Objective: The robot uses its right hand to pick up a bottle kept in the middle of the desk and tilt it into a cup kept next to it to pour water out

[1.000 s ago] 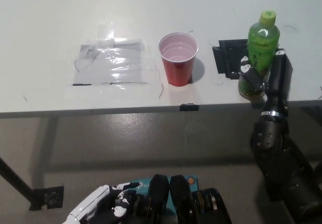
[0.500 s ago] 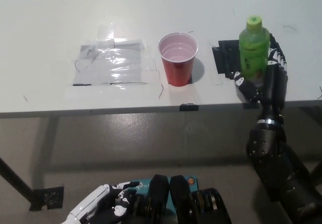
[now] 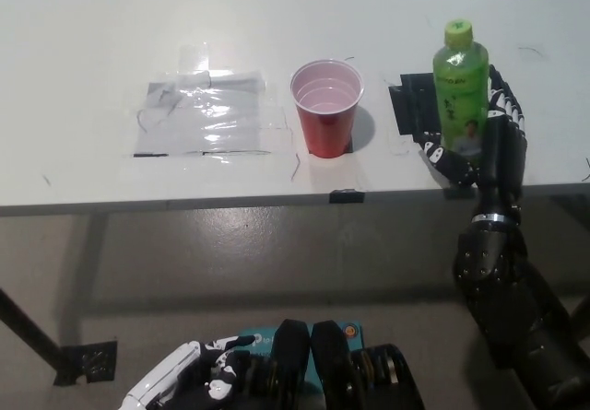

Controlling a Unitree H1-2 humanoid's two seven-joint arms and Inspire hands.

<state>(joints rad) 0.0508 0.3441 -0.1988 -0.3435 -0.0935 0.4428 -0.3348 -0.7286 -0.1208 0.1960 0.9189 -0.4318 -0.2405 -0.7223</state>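
Lighting: bright, even, overhead. Desk [image 3: 111,23] washed pale; glare on clear tape patch [image 3: 205,113]. Cup [image 3: 326,108] casts soft shadow right. Floor dimmer. Focus mildly soft throughout.

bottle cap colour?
Lime green, matching the green bottle beside the right hand. Only the head view shows it.

Glossy green plastic bottle [image 3: 460,87], smooth red plastic cup [image 3: 327,108], matt white desk [image 3: 92,51]
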